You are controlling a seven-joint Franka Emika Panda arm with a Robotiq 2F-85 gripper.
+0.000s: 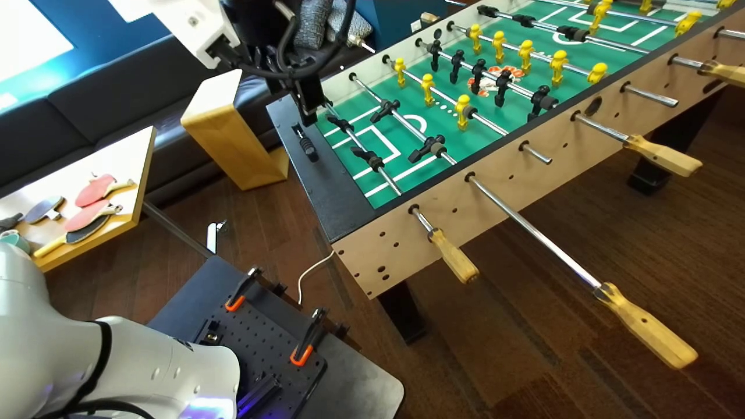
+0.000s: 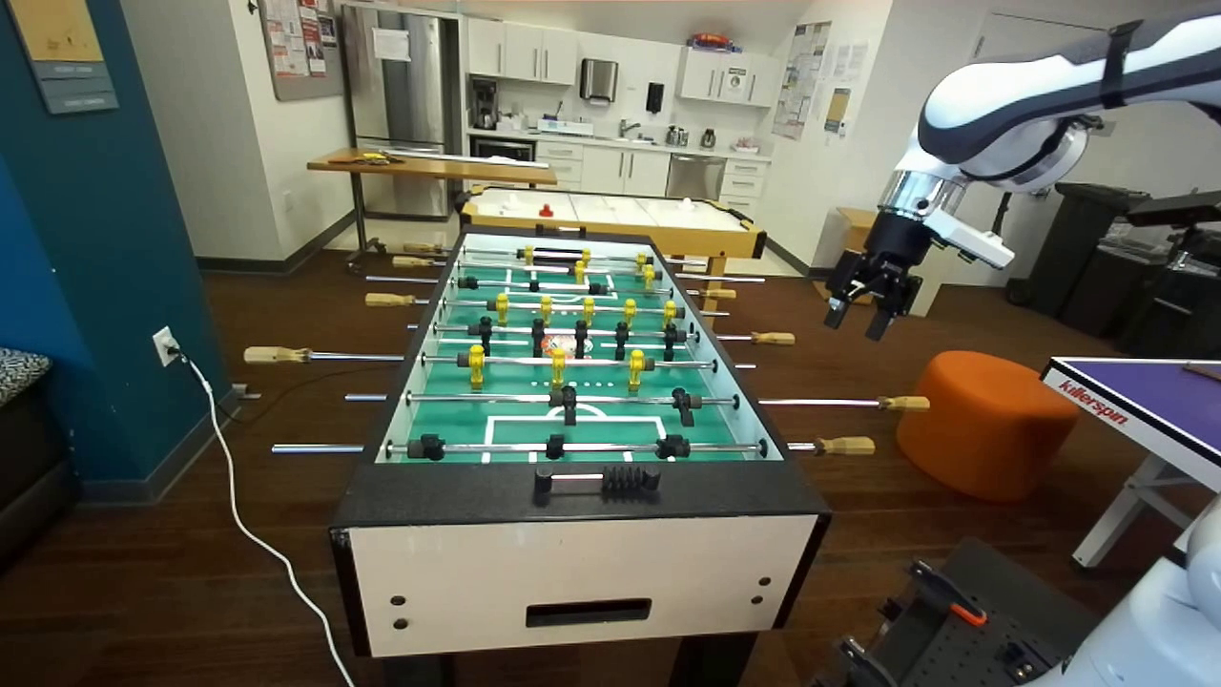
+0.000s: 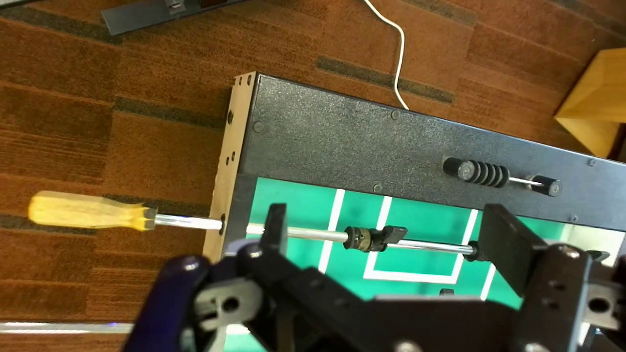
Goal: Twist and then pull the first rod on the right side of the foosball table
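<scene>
Exterior view, left to right: a teal wall (image 2: 134,382) stands beyond the left edge of the foosball table (image 2: 429,498), a white cord (image 2: 232,487) curving over the streaked brown floor (image 2: 143,582). The near edge is a pale panel (image 2: 582,563) topped in black; behind lies the green, white-lined pitch (image 2: 610,432). Just inside that edge runs the first rod (image 2: 615,447), thin polished metal, its tapered tan wooden handle (image 2: 846,446) jutting out by the near right corner. Past the right edge hangs the gripper (image 2: 857,322), clear of the rod, fingers (image 3: 508,249) spread wide; then a squat, round orange stool (image 2: 987,425).
</scene>
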